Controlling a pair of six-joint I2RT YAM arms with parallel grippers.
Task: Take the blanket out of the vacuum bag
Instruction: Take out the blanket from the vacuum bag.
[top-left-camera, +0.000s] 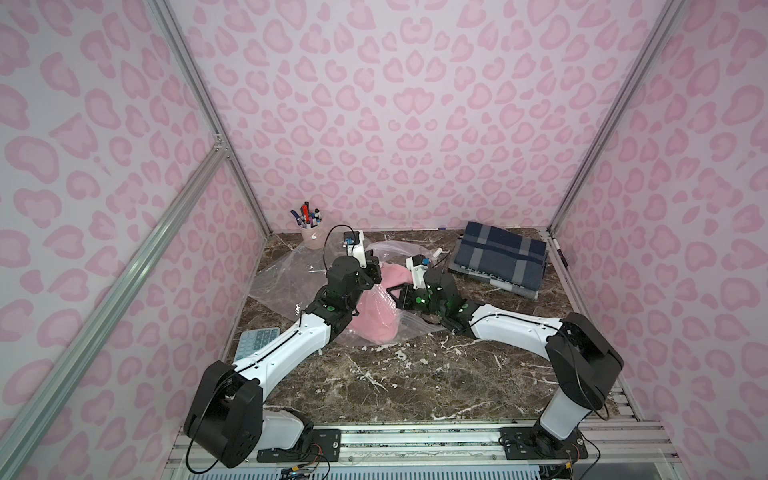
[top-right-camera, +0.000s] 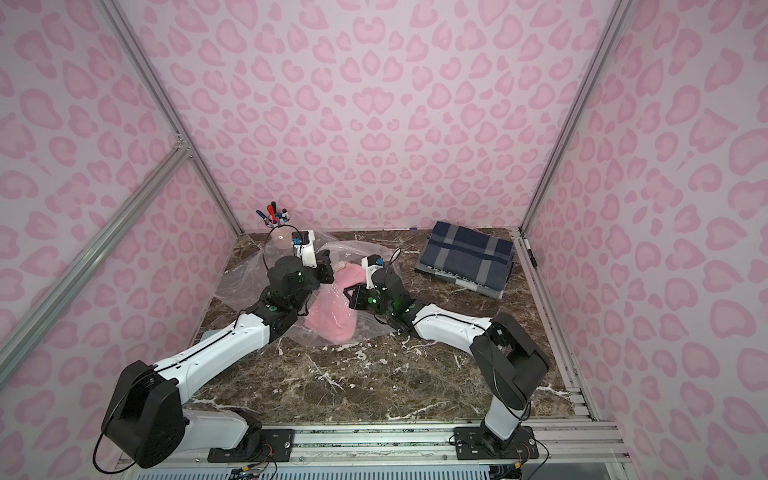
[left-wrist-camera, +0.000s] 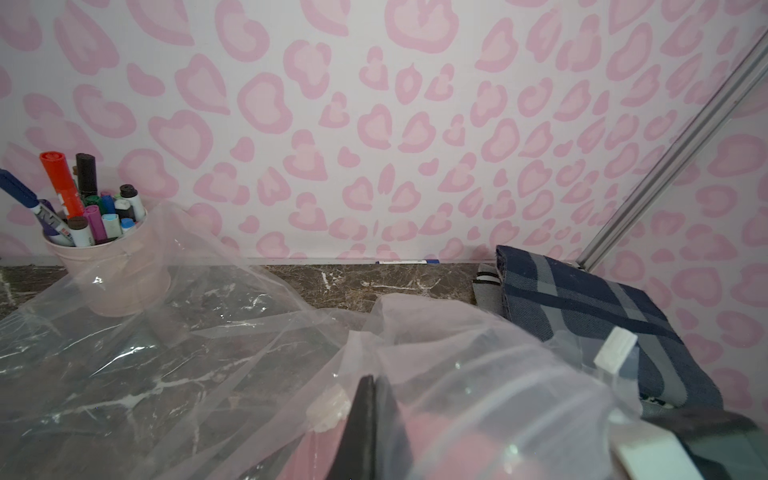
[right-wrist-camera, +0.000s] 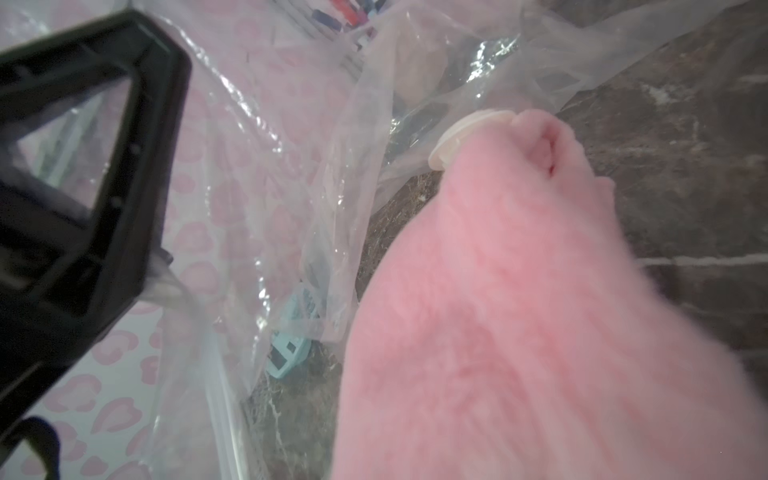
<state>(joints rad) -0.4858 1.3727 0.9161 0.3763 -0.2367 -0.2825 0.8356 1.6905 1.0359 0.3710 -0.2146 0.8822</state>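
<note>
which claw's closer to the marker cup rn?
Left. Left claw is over the vacuum bag, just toward the middle from the marker cup; right claw is farther off, across the pink blanket.

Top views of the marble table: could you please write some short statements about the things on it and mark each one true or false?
1. The fluffy pink blanket lies partly under the film of the clear crinkly plastic vacuum bag. True.
2. The folded navy plaid blanket is inside that bag. False: it lies outside it on the brown marble table, near the back right corner.
3. The pale pink cup of markers stands upright by the back wall. True.
4. The teal calculator lies on the plaid blanket. False: it lies at the table's left edge.
5. Both grippers are wide open. False: the left gripper and the right gripper are shut.
</note>
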